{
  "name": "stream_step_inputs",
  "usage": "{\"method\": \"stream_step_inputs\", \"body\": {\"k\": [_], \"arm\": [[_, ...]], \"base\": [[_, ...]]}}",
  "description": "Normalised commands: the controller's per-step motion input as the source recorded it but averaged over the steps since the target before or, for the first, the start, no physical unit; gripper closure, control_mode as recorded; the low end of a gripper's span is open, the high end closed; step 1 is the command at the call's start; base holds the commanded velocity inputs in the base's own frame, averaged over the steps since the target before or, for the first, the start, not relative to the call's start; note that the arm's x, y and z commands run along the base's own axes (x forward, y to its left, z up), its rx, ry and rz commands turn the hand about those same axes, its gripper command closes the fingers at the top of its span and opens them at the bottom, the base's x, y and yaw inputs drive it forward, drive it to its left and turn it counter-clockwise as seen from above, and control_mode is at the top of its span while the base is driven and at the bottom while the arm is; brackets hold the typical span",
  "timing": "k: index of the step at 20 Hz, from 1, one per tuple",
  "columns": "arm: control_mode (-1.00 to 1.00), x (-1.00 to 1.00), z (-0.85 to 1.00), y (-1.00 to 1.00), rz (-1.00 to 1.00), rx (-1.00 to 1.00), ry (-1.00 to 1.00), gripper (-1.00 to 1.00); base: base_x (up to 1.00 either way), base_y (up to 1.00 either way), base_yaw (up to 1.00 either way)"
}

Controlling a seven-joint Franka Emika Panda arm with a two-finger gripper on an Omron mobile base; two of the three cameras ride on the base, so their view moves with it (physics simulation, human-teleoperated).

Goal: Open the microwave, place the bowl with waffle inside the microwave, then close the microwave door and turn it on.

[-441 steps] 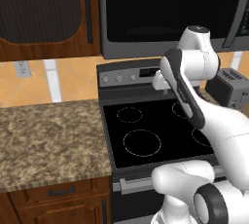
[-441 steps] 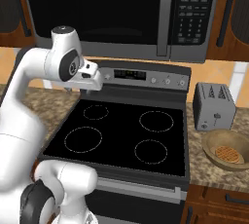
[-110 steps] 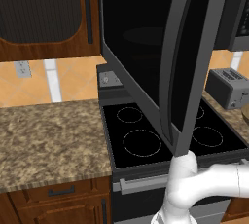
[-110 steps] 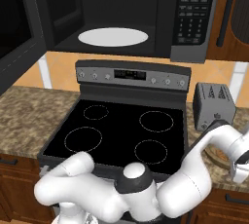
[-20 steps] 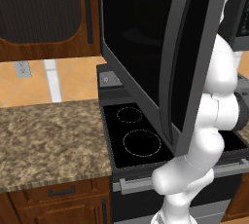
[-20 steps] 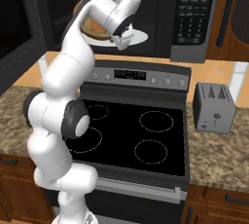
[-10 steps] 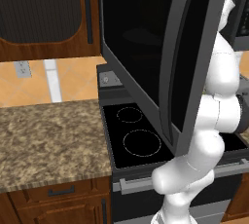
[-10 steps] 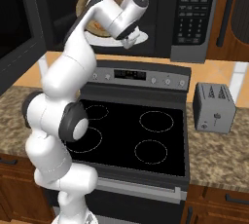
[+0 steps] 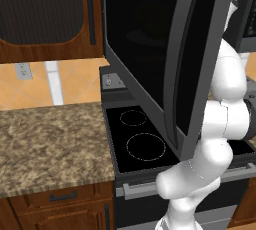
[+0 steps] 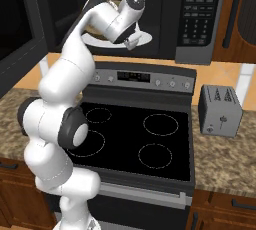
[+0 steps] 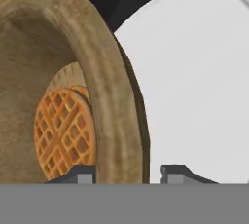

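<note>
Bowl (image 11: 104,96): brown, wood-like, thick rounded rim, sits on white round turntable plate (image 11: 194,72) inside microwave (image 10: 165,4). Waffle (image 11: 63,130): orange, round, grid pattern, lying in bowl.
Gripper (image 11: 127,172): dark finger tips either side of bowl rim w/ gaps showing; looks parted, not clamped.
Microwave door (image 9: 165,54): glossy black glass, grey frame, swung wide open.
Left base view: door hides cavity. Right base view: arm reaches into cavity; grey toaster (image 10: 220,110) on speckled counter (image 10: 225,159).
Vs 1 s ago: bowl was already inside the cavity; arm has barely moved.
</note>
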Motion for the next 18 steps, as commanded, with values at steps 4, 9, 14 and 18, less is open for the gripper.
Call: {"method": "stream_step_inputs", "body": {"k": [4,9,14,18], "arm": [[-1.00,0.01,-0.11,0.00,0.00,0.00,-0.02,-1.00],[-1.00,-0.02,0.06,0.07,0.00,0.00,-0.34,-1.00],[-1.00,-0.40,0.08,0.04,0.00,0.00,-0.17,-1.00],[-1.00,-1.00,0.23,0.00,0.00,0.00,0.00,-1.00]], "base": [[0.00,0.00,0.00],[0.00,0.00,0.00],[0.00,0.00,0.00],[0.00,0.00,0.00]]}}
